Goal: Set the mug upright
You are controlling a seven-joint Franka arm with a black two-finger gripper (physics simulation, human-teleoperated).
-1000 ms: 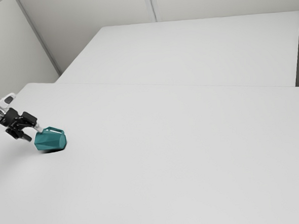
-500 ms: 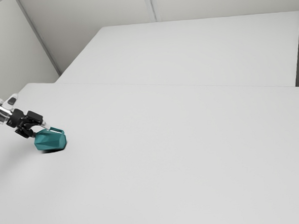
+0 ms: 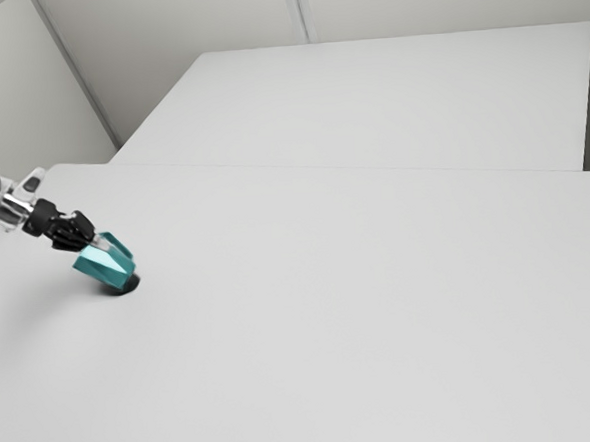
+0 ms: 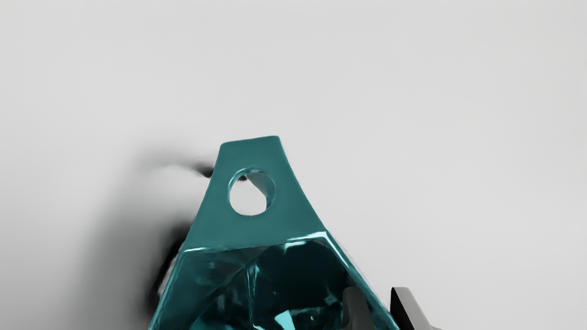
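At the exterior view's left, my gripper point(image 3: 97, 242) is shut on the wall of the teal mug point(image 3: 105, 266). The mug leans, its base low toward the exterior view's right and its mouth toward my hand; whether its base touches the table cannot be told. In the wrist view, the gripper point(image 4: 381, 308) has one finger inside the mug's mouth and the other outside, with the mug's wall between them. The mug point(image 4: 257, 233) shows its faceted interior and, beyond the rim, its handle with a round hole.
A wide white table point(image 3: 330, 309) surrounds the mug, with a dark shadow beneath it. Another white surface point(image 3: 388, 105) lies farther back, with pale walls behind. A thin dark line crosses the exterior view's lower left corner.
My hand has moved toward the exterior view's right and turned, and its fingers have shut on the mug's wall. The mug, lying on its side before, has tipped partway up.
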